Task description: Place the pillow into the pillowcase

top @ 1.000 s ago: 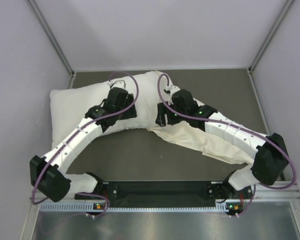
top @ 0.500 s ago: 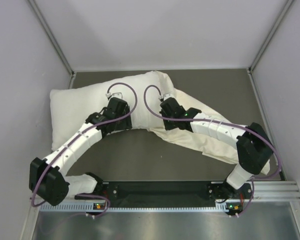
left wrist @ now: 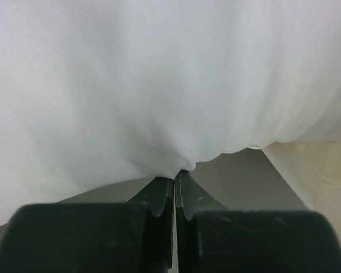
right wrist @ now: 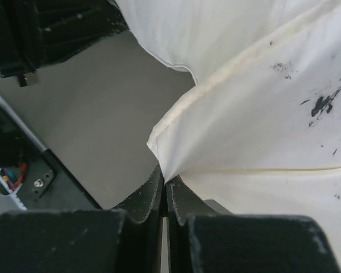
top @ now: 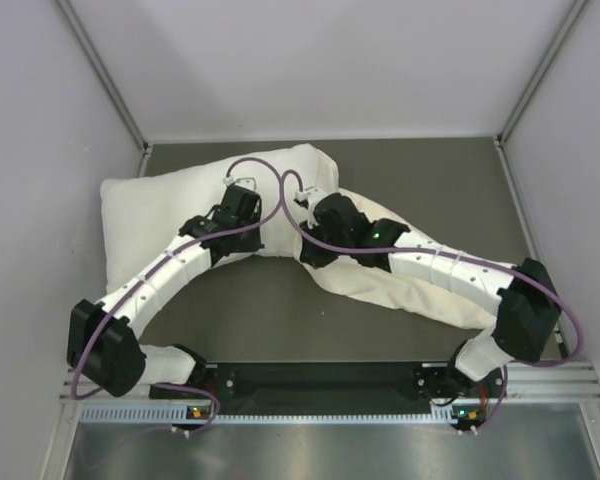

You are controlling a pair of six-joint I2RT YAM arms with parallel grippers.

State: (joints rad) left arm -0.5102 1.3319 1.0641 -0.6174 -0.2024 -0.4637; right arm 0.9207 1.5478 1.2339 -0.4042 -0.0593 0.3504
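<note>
The plump white pillow (top: 160, 210) lies at the back left of the table. In the left wrist view it (left wrist: 159, 85) fills the upper frame. My left gripper (top: 242, 232) is shut, pinching the pillow's near edge (left wrist: 175, 173). The limp cream pillowcase (top: 420, 290) spreads from the pillow's right end toward the near right, dark smudges on its cloth (right wrist: 273, 114). My right gripper (top: 310, 248) is shut on the pillowcase's hemmed corner (right wrist: 165, 179), close beside the left gripper. A bit of the white pillow (right wrist: 176, 28) shows beyond that hem.
Grey walls close in the dark table (top: 280, 310) on the left, back and right. The arms' black base rail (top: 320, 380) runs along the near edge. The left arm's black wrist (right wrist: 51, 28) sits close to the right gripper. The right arm lies over the pillowcase.
Both grippers have gone from open to shut, the right one first. Both came closer together, the left down onto the pillow's near edge, the right leftward onto the pillowcase's corner.
</note>
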